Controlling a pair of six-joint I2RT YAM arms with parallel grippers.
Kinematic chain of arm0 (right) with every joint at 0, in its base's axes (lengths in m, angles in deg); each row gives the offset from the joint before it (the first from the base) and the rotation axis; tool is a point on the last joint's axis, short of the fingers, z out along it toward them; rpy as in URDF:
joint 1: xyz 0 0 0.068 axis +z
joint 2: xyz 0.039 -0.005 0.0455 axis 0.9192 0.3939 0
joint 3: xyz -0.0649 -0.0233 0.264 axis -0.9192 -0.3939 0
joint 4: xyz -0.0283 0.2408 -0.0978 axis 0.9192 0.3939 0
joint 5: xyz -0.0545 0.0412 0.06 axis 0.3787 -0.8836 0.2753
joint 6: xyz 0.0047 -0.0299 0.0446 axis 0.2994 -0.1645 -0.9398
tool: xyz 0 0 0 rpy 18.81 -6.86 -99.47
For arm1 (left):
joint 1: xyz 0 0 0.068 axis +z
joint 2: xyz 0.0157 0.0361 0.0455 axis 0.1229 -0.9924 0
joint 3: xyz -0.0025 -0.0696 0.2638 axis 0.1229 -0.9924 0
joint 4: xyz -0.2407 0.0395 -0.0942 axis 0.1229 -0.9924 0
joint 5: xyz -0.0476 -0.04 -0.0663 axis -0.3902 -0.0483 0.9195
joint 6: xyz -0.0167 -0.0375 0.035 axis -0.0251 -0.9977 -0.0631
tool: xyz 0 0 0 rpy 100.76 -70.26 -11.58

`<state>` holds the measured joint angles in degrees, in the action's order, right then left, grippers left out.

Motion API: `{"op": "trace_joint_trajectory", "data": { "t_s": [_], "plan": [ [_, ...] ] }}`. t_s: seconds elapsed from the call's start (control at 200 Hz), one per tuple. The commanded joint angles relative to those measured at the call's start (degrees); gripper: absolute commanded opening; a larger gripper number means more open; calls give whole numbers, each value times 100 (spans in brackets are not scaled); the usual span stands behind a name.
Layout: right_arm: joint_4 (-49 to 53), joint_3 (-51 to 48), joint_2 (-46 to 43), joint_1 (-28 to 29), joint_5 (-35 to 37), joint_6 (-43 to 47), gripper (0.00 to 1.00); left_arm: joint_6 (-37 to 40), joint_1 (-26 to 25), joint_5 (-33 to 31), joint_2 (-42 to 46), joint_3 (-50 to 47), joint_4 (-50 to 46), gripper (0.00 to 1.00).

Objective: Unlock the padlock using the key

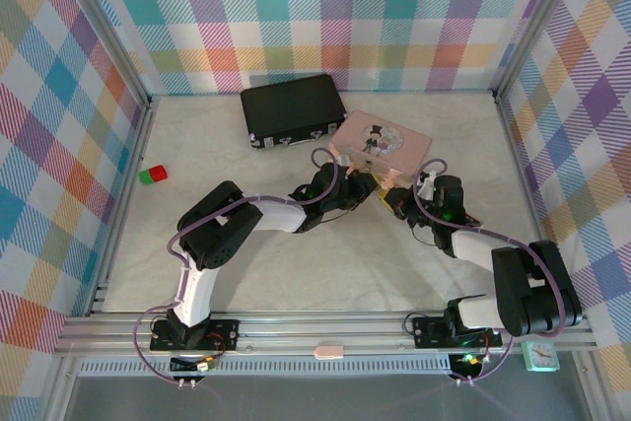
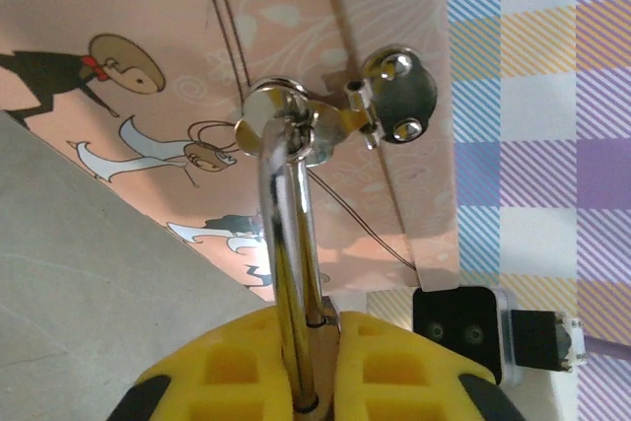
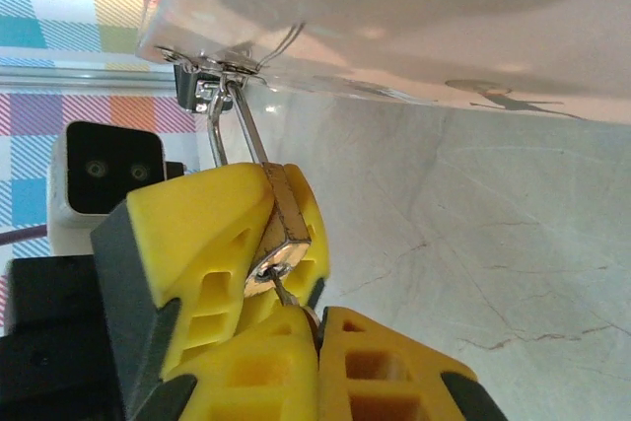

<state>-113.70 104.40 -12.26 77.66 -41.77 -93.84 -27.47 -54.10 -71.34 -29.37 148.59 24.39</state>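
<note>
While the padlock [image 3: 284, 229] hangs by its thin silver shackle [image 2: 286, 234] from the clasp [image 2: 394, 96] on the near side of the pink box [image 1: 385, 135], the left gripper [image 2: 315, 322] is clenched on it, and the shackle comes up from between its yellow fingers [image 2: 394, 362]. The right gripper [image 3: 317, 332] comes from the right and is clenched too; it grasps the key [image 3: 289, 293], whose thin end reaches the lower end of the brass body. Both grippers meet just near of the box, around the middle of the table [image 1: 296, 273]. A black case [image 1: 293, 108] lies at the far left of the box, and the red and green blocks [image 1: 153, 175] lie side by side at the left
</note>
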Motion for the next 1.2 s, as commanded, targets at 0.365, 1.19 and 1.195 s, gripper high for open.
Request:
{"op": "trace_joint_trajectory", "data": {
  "t_s": [0.365,1.19,1.195],
  "plan": [
    [702,-176,-1167,852,2368,210,0,-142,-46,-88,-160,252,474,0],
    [-1431,279,631,1193,1614,-317,0,-492,-439,54,-221,439,799,0],
    [-1425,278,631,1188,1616,-314,0,-492,-438,52,-217,434,799,0]
  ]
}}
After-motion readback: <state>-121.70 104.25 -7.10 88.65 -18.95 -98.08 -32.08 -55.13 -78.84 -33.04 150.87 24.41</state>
